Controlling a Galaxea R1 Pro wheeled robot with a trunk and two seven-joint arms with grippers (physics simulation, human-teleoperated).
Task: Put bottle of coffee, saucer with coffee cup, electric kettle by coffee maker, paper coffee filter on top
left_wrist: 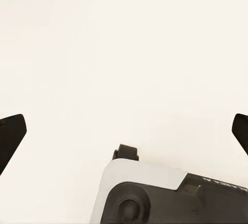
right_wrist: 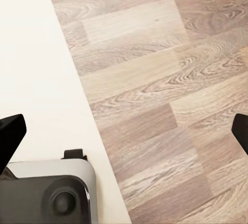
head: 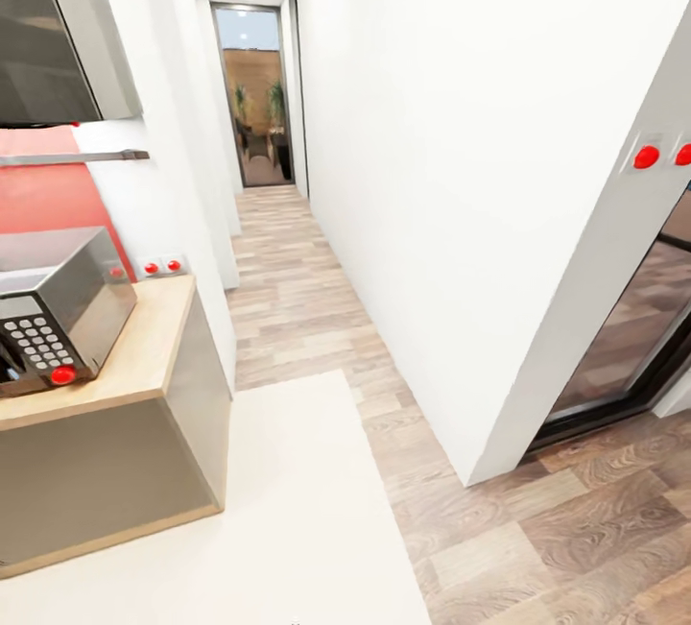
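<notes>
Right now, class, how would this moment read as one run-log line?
phase: in transit | ahead: wood-plank hallway floor | left: steel microwave on beige countertop | both end effectors: open, empty | task items: unseen

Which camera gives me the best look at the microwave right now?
The head view: the microwave sits on the countertop at the left, keypad visible. The wrist views point at the floor: pale rug and wood flooring.

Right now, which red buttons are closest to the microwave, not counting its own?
The pair of red wall buttons just above the countertop beside the microwave; the other pair sits across the hallway.
</notes>
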